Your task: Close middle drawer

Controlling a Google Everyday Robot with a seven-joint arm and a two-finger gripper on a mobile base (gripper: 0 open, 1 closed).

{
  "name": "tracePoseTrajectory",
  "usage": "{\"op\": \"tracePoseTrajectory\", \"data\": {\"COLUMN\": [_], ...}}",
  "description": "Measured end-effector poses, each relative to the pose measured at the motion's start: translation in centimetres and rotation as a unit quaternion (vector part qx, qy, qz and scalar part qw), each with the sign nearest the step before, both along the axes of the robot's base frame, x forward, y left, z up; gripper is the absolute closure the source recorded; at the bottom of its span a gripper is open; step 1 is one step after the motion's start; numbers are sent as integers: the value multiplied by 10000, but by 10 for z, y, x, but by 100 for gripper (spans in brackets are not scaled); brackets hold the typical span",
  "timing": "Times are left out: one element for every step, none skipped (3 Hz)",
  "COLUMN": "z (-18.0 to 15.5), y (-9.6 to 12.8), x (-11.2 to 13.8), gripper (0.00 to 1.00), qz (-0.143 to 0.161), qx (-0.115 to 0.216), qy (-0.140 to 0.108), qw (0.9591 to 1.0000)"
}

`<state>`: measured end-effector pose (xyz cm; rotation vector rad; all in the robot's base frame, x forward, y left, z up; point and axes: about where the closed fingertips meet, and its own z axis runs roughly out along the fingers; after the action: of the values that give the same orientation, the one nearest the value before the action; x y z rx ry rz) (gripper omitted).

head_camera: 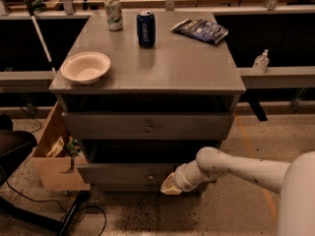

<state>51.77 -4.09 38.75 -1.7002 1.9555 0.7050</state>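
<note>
One view: the camera looks down on the front of a grey cabinet (197, 77).
cabinet top: white bowl (85, 67) at the left front; green-and-white can (113, 13) and blue can (145, 28) towards the back; dark snack bag (199, 30) at the back right.
top drawer (108, 127): round knob at its centre.
middle drawer (118, 172): just below the top drawer, partly pulled out, with a dark opening above its front.
gripper (168, 185): low, right of centre, its pale tip at the middle drawer's front; how far open it is cannot be told.
arm (246, 168): white, reaching in from the lower right.
cardboard box (54, 168): open, on the floor beside the cabinet's left side.
pump bottle (260, 61): on the ledge at right.
</note>
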Motion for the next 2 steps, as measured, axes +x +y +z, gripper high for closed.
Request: {"op": "tracePoseTrajectory", "data": {"z": [-4,-14], "y": [-8,-28], "x": [7,25], "gripper": [100,100], "qz": [-262,-710], "qx": [67,197], "qy": [-174,-479], "qw": [9995,9961]}}
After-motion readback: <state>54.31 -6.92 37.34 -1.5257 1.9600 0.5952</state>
